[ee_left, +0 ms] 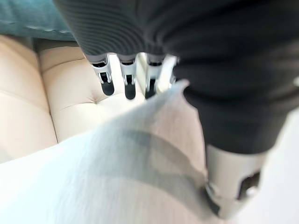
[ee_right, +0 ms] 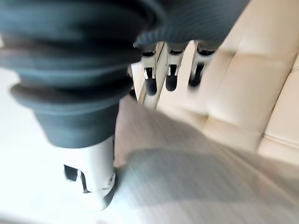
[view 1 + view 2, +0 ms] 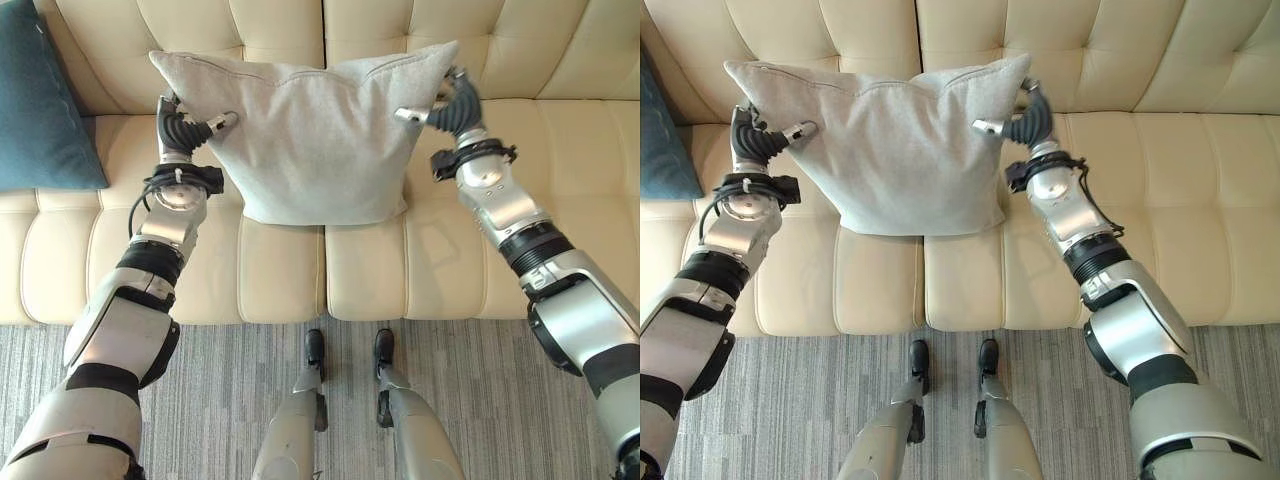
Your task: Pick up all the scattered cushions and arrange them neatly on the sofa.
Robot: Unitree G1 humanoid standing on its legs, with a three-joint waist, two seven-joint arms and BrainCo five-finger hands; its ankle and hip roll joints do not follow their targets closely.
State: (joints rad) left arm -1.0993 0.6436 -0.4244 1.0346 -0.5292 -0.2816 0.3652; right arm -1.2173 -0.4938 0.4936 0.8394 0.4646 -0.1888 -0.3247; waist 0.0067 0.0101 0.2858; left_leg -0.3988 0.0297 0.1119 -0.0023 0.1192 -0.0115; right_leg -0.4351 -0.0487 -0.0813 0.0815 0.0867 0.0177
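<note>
Both hands pinch the light grey square fabric cushion (image 3: 310, 140) mid-frame: left hand (image 3: 185, 128) and right hand (image 3: 445, 108) fingers gripping its edges. Judged risk: cloth-only grips may slip, slumping it off the cream tufted leather sofa (image 3: 560, 150) backrest

Both arms extended forward; left hand (image 3: 178, 128) at ten o'clock, right hand (image 3: 452, 106) at two o'clock, thumbs turned inward.

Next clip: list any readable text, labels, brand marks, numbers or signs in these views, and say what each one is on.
None: no text can be read in these views.
Grey cushion, held between the left hand and the right hand: plain fabric, no label showing.
Blue cushion: plain.
Cream sofa: no tag or mark.
Striped grey carpet: pattern, no writing.
</note>
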